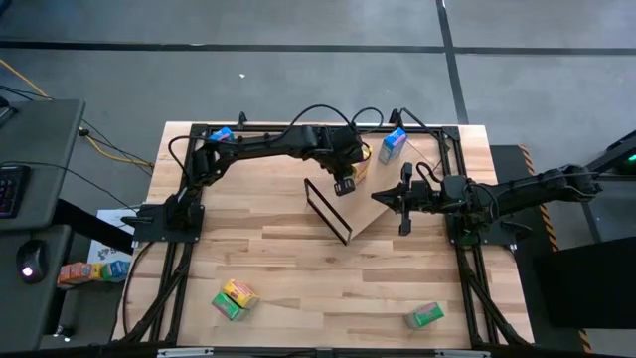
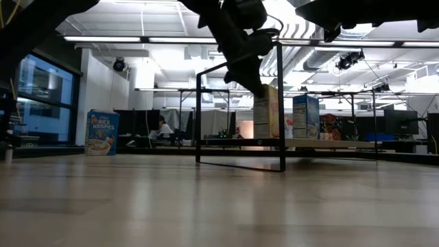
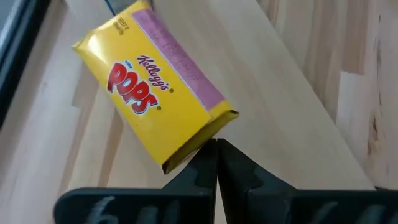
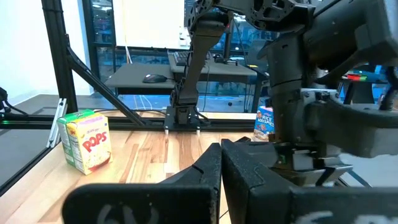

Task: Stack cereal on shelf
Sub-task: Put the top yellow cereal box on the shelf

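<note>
The shelf's light-wood board (image 1: pixel 390 204) lies slanted at the table's far middle, with its black frame (image 1: pixel 328 211) standing at its near-left end. A yellow Pops box (image 3: pixel 155 93) stands upright on the board (image 2: pixel 267 112). A blue box (image 1: pixel 393 144) stands at the board's far end (image 2: pixel 306 116). My left gripper (image 1: pixel 345 184) is above the yellow box, shut at its top end. My right gripper (image 1: pixel 386 197) hovers over the board from the right, shut and empty (image 4: pixel 219 149). My left gripper comes from above, pointing down, and its shut fingertips (image 3: pixel 208 155) meet the yellow box at the edge of its top end (image 3: pixel 211 134). The edge is not pinched between them. The box stands upright with its bottom on the board (image 2: pixel 329 143).
A blue Rice Krispies box (image 1: pixel 221 134) stands at the far left (image 2: pixel 101 132). A yellow and a green box (image 1: pixel 234 298) lie near the front left, and also show in the right wrist view (image 4: pixel 87 140). A green box (image 1: pixel 424 316) lies front right.
</note>
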